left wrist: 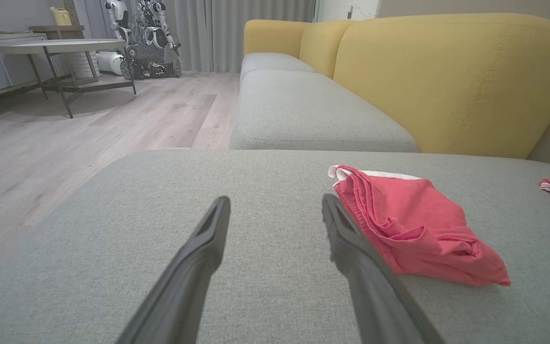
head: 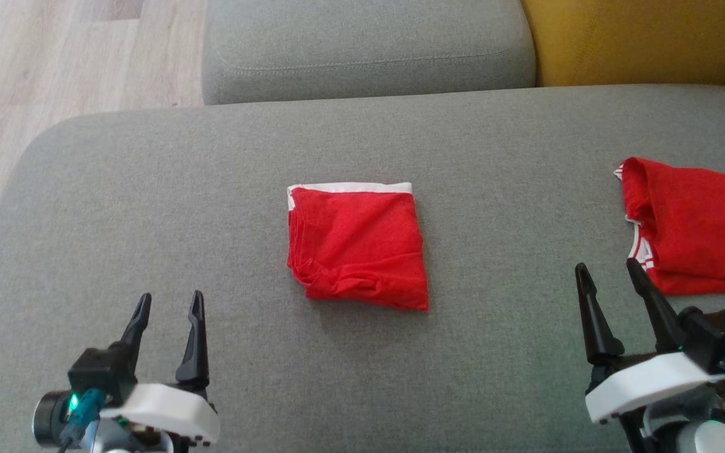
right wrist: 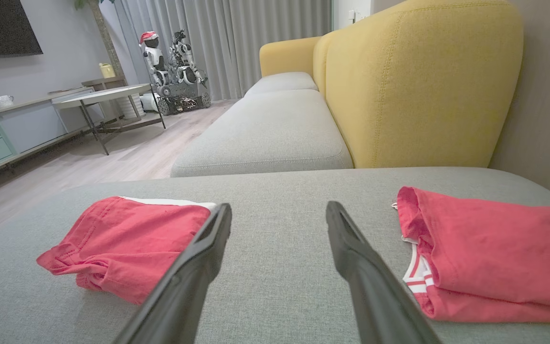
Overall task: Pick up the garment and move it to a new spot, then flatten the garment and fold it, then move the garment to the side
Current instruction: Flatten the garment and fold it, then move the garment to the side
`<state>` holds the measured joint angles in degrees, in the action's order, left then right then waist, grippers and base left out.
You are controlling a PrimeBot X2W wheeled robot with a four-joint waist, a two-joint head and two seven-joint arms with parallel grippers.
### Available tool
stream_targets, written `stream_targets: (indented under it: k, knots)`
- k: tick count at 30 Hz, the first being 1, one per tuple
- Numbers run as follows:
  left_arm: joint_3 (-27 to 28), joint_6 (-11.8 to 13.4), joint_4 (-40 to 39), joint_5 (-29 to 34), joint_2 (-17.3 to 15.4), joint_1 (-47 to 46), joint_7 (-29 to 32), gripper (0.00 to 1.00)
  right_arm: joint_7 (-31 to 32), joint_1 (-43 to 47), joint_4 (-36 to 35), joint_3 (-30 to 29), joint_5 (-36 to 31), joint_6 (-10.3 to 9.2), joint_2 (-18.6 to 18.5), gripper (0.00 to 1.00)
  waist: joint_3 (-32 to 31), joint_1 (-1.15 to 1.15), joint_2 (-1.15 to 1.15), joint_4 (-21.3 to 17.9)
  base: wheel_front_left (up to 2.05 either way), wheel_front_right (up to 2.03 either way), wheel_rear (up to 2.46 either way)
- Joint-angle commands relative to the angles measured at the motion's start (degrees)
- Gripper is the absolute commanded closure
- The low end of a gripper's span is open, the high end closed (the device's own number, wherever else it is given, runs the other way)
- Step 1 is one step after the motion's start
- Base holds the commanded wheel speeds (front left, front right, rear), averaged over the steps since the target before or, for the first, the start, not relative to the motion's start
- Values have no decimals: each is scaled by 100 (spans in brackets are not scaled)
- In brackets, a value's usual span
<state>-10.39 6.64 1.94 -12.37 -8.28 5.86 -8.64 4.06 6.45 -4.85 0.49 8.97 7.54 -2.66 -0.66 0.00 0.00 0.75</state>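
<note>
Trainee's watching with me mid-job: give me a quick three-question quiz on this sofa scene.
1. True or false: the left jaws grip the folded garment on the grey cushion.
2. In the head view, its white band lies along which edge? A near, B far, C right.
3. How many red garments lie on the cushion?
Key: 1 false, both jaws open, empty; 2 B; 3 two, the second garment lying right.

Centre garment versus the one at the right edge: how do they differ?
The centre garment is a compact square with a plain white band on its far edge; the right garment spreads wider, shows striped trim, and lies beside the right gripper. Both are red, lying ungripped.
</note>
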Motion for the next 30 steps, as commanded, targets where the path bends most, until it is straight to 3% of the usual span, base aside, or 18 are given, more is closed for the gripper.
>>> stream_targets:
  k: [1,30]
  knots:
    - [178,41,-237,-19,-74,-128,1,0,10,-179,-248,115,-48,-5,-29,0,10,0,0,6,0,0,0]
    - [103,2,-112,-179,-110,-344,-229,0,57,-197,-109,-84,55,-5,-22,0,154,0,0,179,0,0,0]
